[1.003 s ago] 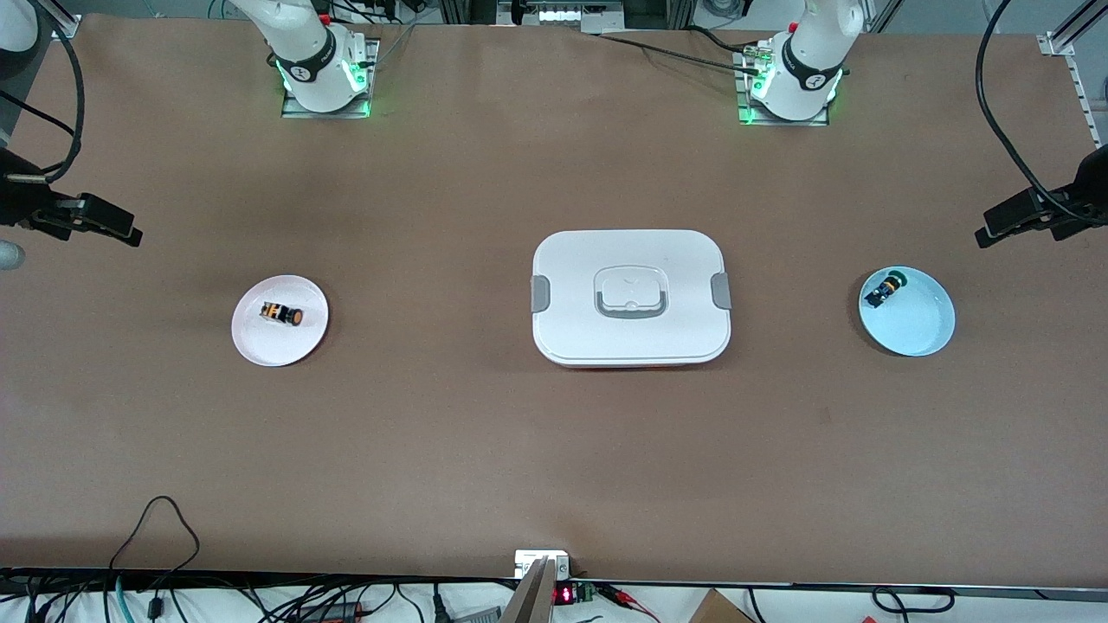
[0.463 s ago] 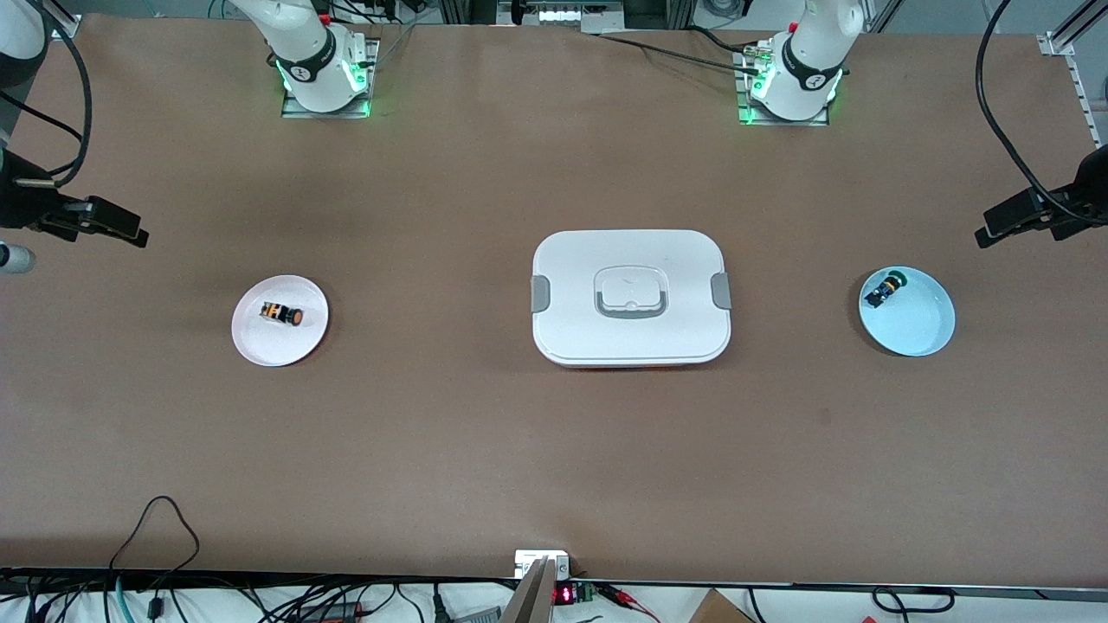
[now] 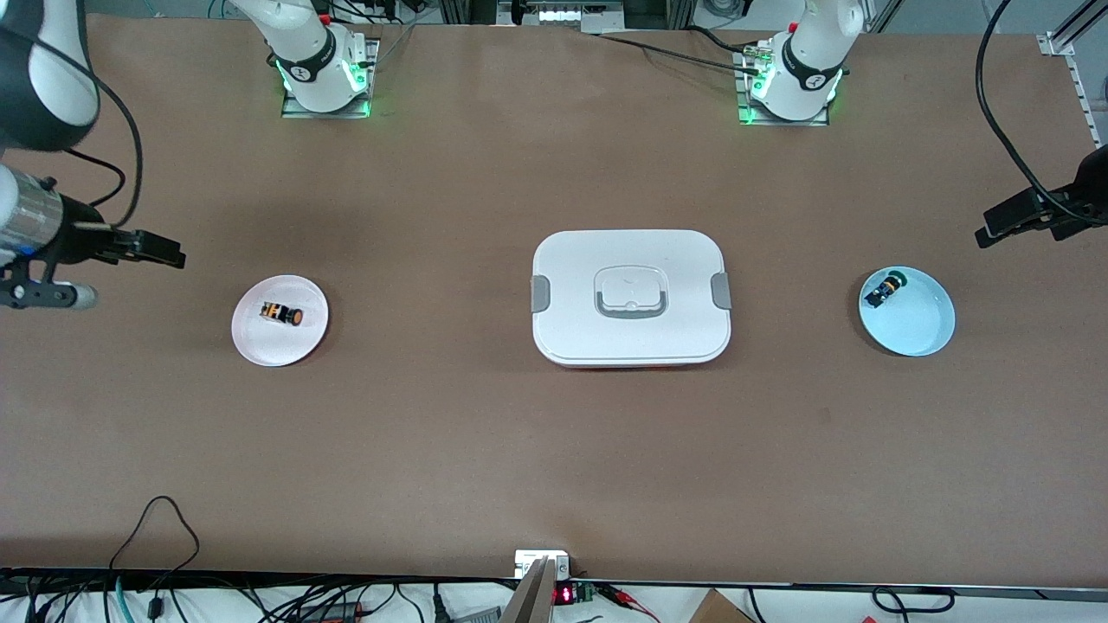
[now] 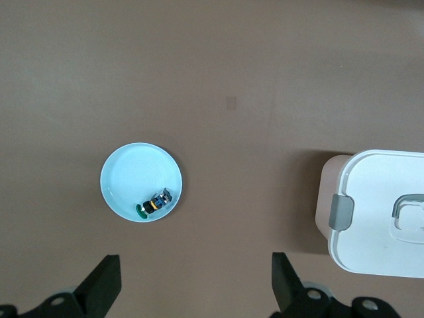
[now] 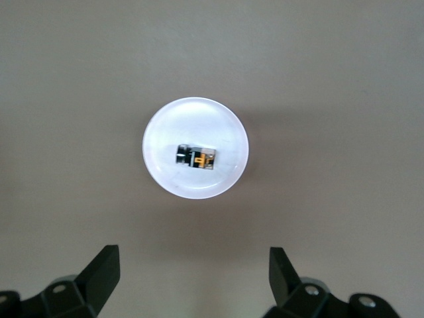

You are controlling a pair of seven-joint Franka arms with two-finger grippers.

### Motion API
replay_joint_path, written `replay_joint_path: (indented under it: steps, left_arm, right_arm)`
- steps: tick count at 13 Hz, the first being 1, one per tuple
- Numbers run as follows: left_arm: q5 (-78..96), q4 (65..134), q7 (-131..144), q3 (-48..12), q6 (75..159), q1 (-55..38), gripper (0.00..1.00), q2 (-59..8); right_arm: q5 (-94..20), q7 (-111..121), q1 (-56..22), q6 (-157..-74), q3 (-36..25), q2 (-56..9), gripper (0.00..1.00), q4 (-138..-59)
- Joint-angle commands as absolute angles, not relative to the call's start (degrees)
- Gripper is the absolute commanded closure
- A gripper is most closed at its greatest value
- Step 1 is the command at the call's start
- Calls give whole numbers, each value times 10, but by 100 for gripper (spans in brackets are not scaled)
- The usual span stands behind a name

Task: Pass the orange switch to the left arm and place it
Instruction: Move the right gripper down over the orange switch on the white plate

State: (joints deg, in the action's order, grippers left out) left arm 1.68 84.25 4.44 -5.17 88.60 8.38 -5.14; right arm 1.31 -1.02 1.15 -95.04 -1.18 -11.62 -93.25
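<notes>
The orange switch (image 3: 282, 314) lies on its side on a small white plate (image 3: 275, 348) toward the right arm's end of the table; the right wrist view shows the switch (image 5: 197, 158) on the plate (image 5: 195, 119). My right gripper (image 3: 169, 253) hangs open and empty in the air beside that plate, its jaws wide apart in the right wrist view (image 5: 192, 255). The white box (image 3: 571, 260) with grey latches sits mid-table, and one end shows in the left wrist view (image 4: 377, 199). My left gripper (image 3: 991, 232) is open and empty (image 4: 194, 265) over the table at the left arm's end.
A pale blue plate (image 3: 919, 329) at the left arm's end holds a small switch with a green cap (image 3: 885, 288); the plate (image 4: 129, 172) and that switch (image 4: 154, 203) also show in the left wrist view. Cables lie along the table edge nearest the front camera.
My right arm has come down lower over the table near the white plate. The left arm, the box and both switches have not moved.
</notes>
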Motion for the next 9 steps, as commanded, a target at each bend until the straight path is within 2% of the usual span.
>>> replay_joint_path:
  steps: [1,4,9]
  left_arm:
    - [28,831,33,-51,882,85,0,-54]
    - [28,831,33,-51,882,85,0,-54]
    - [28,831,33,-51,882,85,0,-54]
  right_arm:
    - [31,-20,10,-961,-11,-141,0,-941]
    - [32,-19,10,-1008,-12,-163,0,-991]
    - [31,-21,9,-1175,-11,-166,0,-1125]
